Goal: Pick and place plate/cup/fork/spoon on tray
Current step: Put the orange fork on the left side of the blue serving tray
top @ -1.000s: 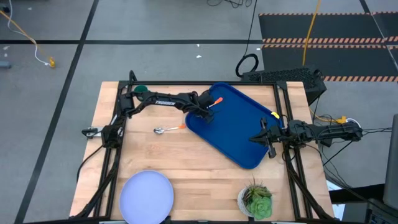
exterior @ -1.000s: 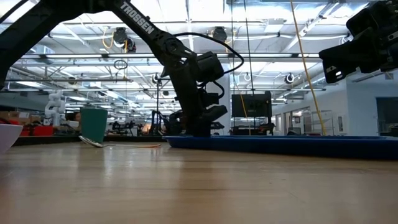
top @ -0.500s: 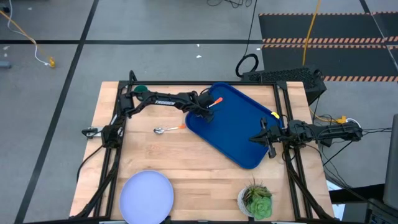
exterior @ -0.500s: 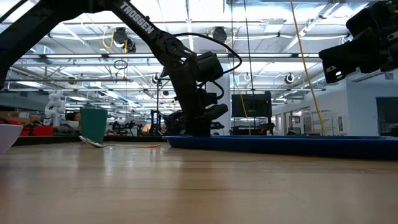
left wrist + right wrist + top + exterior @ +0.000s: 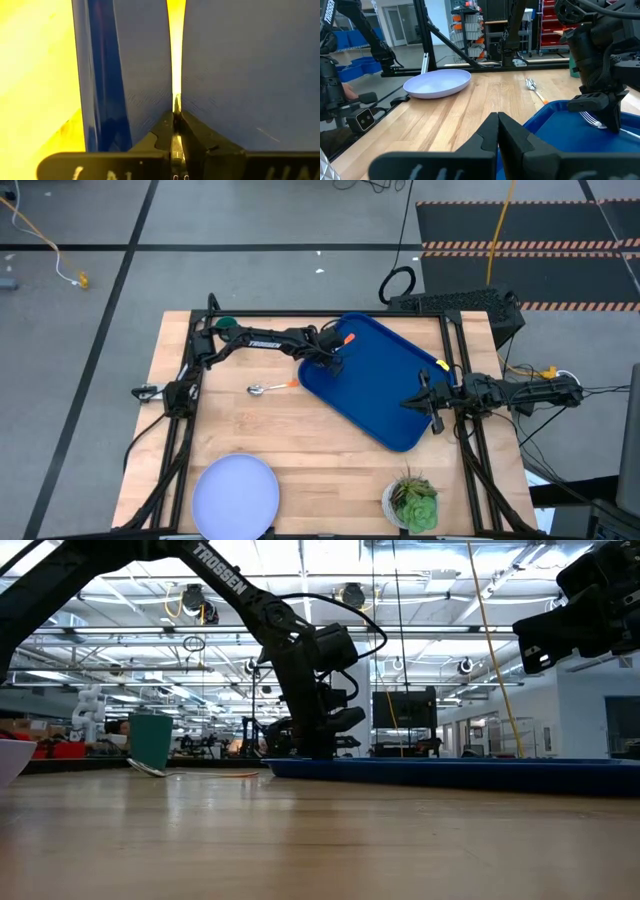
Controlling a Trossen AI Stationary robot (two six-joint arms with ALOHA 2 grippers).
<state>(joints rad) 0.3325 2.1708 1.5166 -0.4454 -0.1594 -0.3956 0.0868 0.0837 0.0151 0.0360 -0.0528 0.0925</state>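
Fork (image 5: pixel 343 342) clamped in left gripper (image 5: pixel 331 358) over tray (image 5: pixel 385 395)

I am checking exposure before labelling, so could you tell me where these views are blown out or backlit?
Left wrist view: the wooden table beside the blue plastic tray is blown out to yellow, as is the orange fork handle held by the left gripper. Low view: bright ceiling lights silhouette both arms.

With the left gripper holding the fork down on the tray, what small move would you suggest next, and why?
Probably open the left gripper. It is shut on the fork, whose tines already lie over the tray, so releasing should leave it there. The spoon still lies on the table.
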